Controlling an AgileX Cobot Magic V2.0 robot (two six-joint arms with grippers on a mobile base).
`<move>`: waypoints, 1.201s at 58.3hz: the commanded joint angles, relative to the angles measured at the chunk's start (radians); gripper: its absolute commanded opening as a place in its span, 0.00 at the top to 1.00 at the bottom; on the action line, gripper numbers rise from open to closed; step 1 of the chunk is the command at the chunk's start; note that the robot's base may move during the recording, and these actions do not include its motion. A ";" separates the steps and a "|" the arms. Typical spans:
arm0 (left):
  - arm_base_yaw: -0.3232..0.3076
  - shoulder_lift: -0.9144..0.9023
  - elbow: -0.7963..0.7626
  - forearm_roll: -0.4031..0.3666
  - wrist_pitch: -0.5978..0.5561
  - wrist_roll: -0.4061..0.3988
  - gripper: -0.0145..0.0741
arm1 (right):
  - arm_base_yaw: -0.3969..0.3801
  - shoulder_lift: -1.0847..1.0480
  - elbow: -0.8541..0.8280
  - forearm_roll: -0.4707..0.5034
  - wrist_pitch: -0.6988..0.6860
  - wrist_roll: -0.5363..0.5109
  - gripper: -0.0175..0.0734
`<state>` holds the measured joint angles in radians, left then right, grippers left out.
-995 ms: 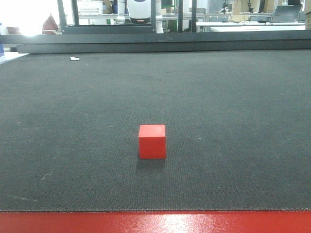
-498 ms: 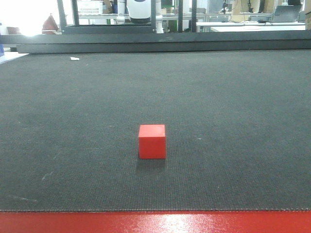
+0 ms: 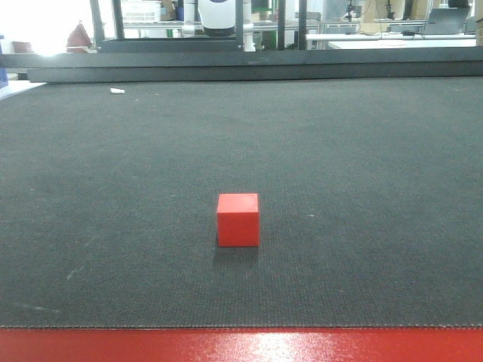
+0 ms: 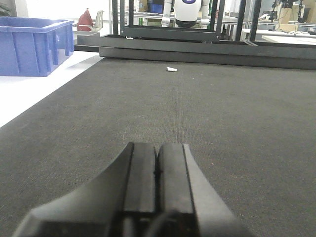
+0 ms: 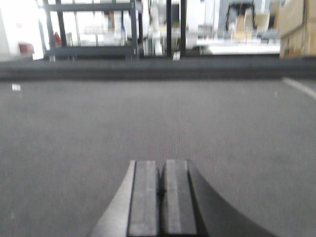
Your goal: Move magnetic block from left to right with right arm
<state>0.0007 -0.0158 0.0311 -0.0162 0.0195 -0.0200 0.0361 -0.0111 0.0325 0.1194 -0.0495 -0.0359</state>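
The magnetic block (image 3: 238, 219), a small plain red cube, rests alone on the dark mat (image 3: 362, 166) in the front view, near the middle and toward the front edge. Neither arm appears in that view. In the left wrist view my left gripper (image 4: 157, 146) is shut, its two pads pressed together with nothing between them, well above the mat. The right wrist view is slightly blurred and has my right gripper (image 5: 162, 163) shut and empty in the same way. The block is out of sight in both wrist views.
A red strip (image 3: 241, 345) borders the mat's front edge. A small white scrap (image 3: 116, 91) lies at the far left of the mat. A dark raised bar (image 3: 249, 66) closes the back. A blue bin (image 4: 32, 45) stands beyond the mat's left edge.
The block sits a few pixels further right in the front view than before; nothing touches it, so the camera may have shifted. Nothing else differs.
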 commanded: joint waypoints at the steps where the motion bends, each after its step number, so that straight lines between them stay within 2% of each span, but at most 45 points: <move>1: -0.005 -0.009 0.010 -0.006 -0.082 -0.001 0.97 | -0.005 -0.021 -0.015 0.002 -0.108 -0.007 0.75; 7: -0.005 -0.009 0.010 -0.006 -0.082 -0.001 0.97 | -0.005 -0.012 -0.081 0.001 0.021 -0.007 0.75; 16: -0.005 -0.009 0.010 -0.006 -0.082 -0.001 0.97 | -0.002 0.078 -0.265 -0.027 0.338 -0.007 0.75; 23: -0.005 -0.009 0.010 -0.006 -0.082 -0.001 0.97 | -0.001 0.183 -0.345 -0.020 0.464 -0.007 0.75; 45: -0.005 -0.009 0.010 -0.006 -0.082 -0.001 0.97 | 0.000 0.553 -0.475 -0.008 0.502 -0.006 0.75; 53: -0.005 -0.009 0.010 -0.006 -0.082 -0.001 0.97 | 0.010 0.661 -0.523 -0.009 0.524 0.036 0.75; 60: -0.005 -0.009 0.010 -0.006 -0.082 -0.001 0.97 | 0.071 0.733 -0.567 -0.011 0.539 0.152 0.75; 70: -0.005 -0.009 0.010 -0.006 -0.082 -0.001 0.97 | 0.200 0.846 -0.631 -0.042 0.550 0.291 0.73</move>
<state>0.0007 -0.0158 0.0311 -0.0162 0.0195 -0.0200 0.1871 0.7898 -0.5396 0.0940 0.5496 0.1948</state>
